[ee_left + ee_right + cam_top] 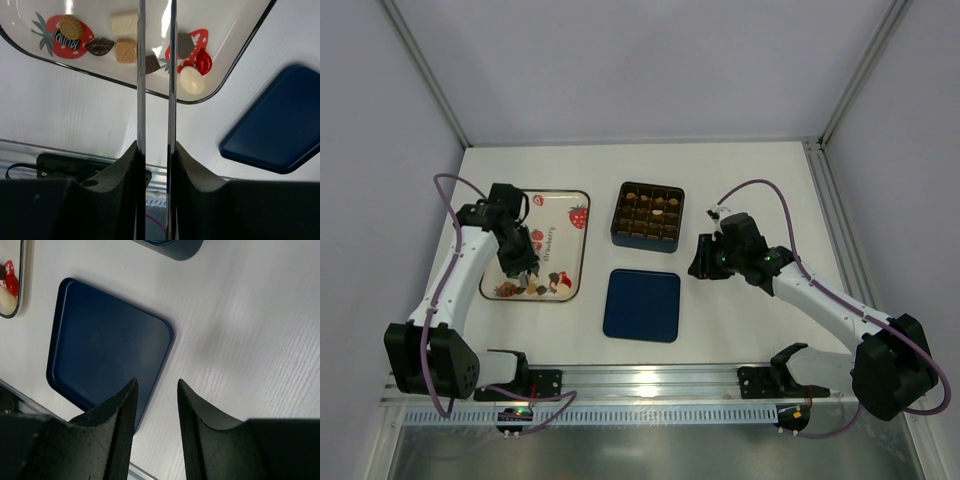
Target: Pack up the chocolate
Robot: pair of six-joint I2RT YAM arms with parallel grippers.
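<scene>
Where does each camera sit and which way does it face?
Top external: above and behind the robot, looking down on the table; left gripper over the tray, right gripper near the box.
Left wrist: wrist-mounted, looking down its fingers at chocolates in the tray.
Right wrist: wrist-mounted, looking down its fingers at the blue lid.
Shared: all three show the lid.

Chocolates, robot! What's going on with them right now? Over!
Left gripper narrowly open over the tray, dark chocolate between its fingers, clamped. Right gripper open, empty, beside the lid. Other chocolates loose on tray. Nothing blocking the box.
</scene>
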